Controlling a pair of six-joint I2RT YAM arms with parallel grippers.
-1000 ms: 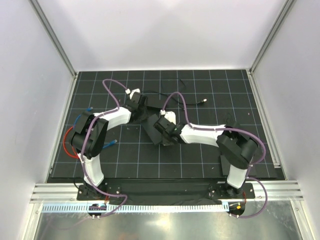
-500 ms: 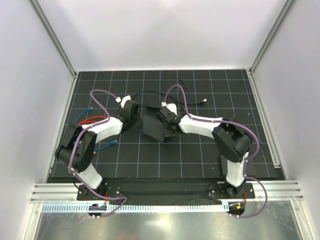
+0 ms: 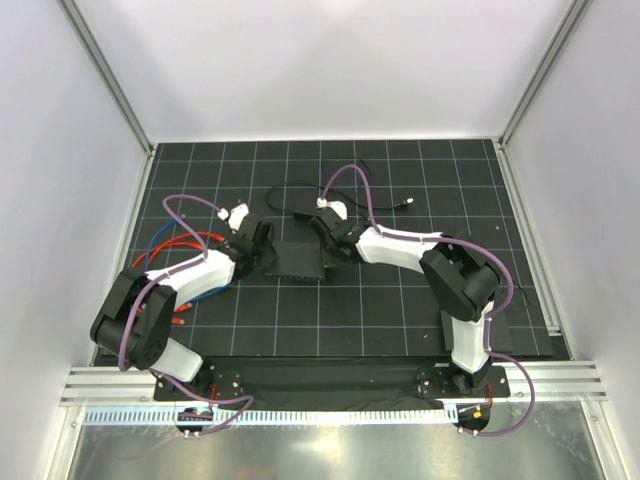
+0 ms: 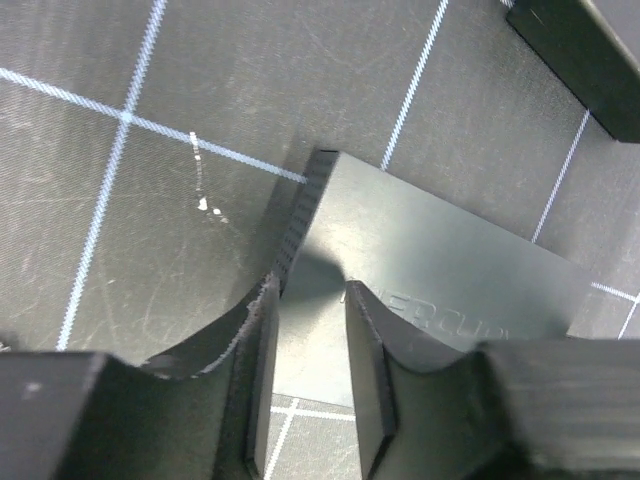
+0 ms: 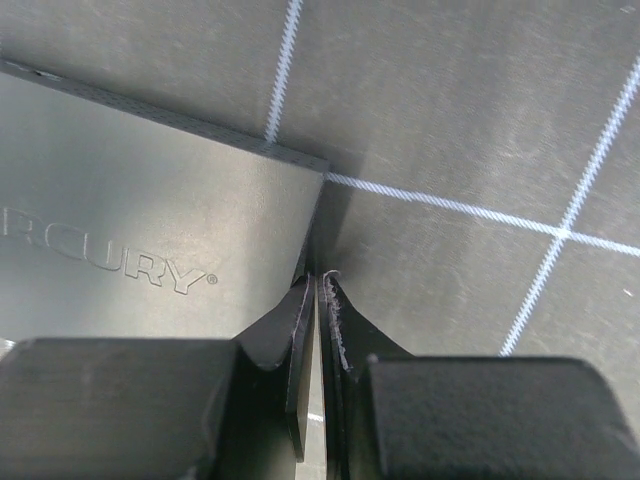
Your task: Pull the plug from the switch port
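Observation:
The switch (image 3: 298, 258) is a flat matte-black box lying flat mid-table between both grippers. It fills the middle of the left wrist view (image 4: 440, 270) and the left half of the right wrist view (image 5: 150, 200), with raised lettering on its top. My left gripper (image 3: 262, 250) is at its left edge, jaws a narrow gap apart over its corner (image 4: 312, 325), holding nothing. My right gripper (image 3: 330, 240) is at its right edge, shut, tips at the box's side (image 5: 318, 300). A socket row shows along the switch's front edge.
Red and blue cables (image 3: 185, 242) lie at the left behind my left arm. A thin black cord with a small connector (image 3: 408, 203) runs along the back. Another black block (image 4: 585, 50) lies just beyond the switch. White walls enclose the mat.
The switch has turned from a slant to lie square with the grid. My left arm has swung down and left, my right gripper moved back; both now sit at the switch's edges.

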